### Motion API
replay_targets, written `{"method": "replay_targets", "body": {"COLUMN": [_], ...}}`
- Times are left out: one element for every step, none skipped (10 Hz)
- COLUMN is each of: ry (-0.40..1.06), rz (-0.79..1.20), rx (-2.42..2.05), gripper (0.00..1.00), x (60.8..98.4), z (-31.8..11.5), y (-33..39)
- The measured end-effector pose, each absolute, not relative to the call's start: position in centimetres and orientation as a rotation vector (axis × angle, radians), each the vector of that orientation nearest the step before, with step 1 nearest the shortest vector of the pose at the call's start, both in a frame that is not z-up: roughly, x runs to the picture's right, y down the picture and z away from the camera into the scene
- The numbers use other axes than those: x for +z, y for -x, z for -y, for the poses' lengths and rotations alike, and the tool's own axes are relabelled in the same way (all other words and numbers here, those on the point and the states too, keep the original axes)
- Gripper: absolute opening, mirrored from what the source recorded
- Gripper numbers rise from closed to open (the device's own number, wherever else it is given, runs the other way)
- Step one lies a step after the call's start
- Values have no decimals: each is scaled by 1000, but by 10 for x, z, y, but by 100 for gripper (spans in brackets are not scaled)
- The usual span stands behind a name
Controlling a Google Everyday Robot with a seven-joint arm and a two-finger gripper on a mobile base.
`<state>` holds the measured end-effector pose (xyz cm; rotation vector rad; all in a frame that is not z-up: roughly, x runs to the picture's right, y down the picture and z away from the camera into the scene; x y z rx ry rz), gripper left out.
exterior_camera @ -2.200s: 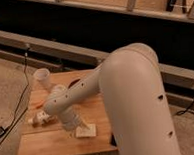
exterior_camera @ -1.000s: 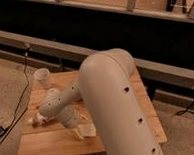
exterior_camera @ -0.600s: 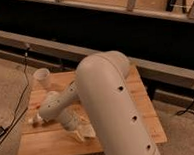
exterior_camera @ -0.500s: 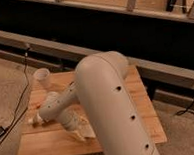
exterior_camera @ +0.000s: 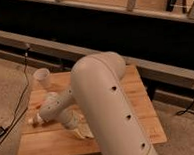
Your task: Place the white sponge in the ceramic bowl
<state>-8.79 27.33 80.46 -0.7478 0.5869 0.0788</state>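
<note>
The white sponge [exterior_camera: 84, 131] lies on the wooden table [exterior_camera: 137, 104], near its front middle. My gripper [exterior_camera: 76, 124] is at the end of the white arm [exterior_camera: 104, 101] and sits right at the sponge's upper left edge, low over the table. I cannot tell whether it touches the sponge. The arm's bulky shell fills the middle of the view and hides much of the tabletop. The ceramic bowl is out of view, possibly behind the arm.
A translucent white plastic cup [exterior_camera: 42, 76] stands at the table's back left corner. A dark cable [exterior_camera: 15, 110] runs over the floor to the left. A low metal rail [exterior_camera: 160, 70] and a dark wall lie behind the table.
The arm has swung left and lower, uncovering more of the table. The gripper end has stayed by the sponge, which lies in about the same place.
</note>
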Motion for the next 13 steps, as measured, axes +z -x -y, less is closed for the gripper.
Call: {"method": "replay_targets", "body": {"ry": [743, 740, 743, 747, 756, 757, 752, 735, 711, 682, 653, 624, 607], "rz": [-581, -576, -577, -579, -574, -564, -547, -518, -493, -472, -450, -426, -411], "rx": [90, 99, 110, 134, 194, 248, 302, 375, 445, 510, 569, 623, 651], "gripper": [27, 18, 8, 2, 0, 0, 0, 0, 0, 0, 0, 0, 0], "x": [805, 803, 799, 796, 790, 787, 782, 778, 778, 779, 782, 787, 791], "z": [-271, -269, -266, -261, -252, -240, -225, -201, -175, -150, -124, -99, -83], "y": [90, 93, 95, 96, 99, 101, 104, 107, 108, 108, 109, 113, 116]}}
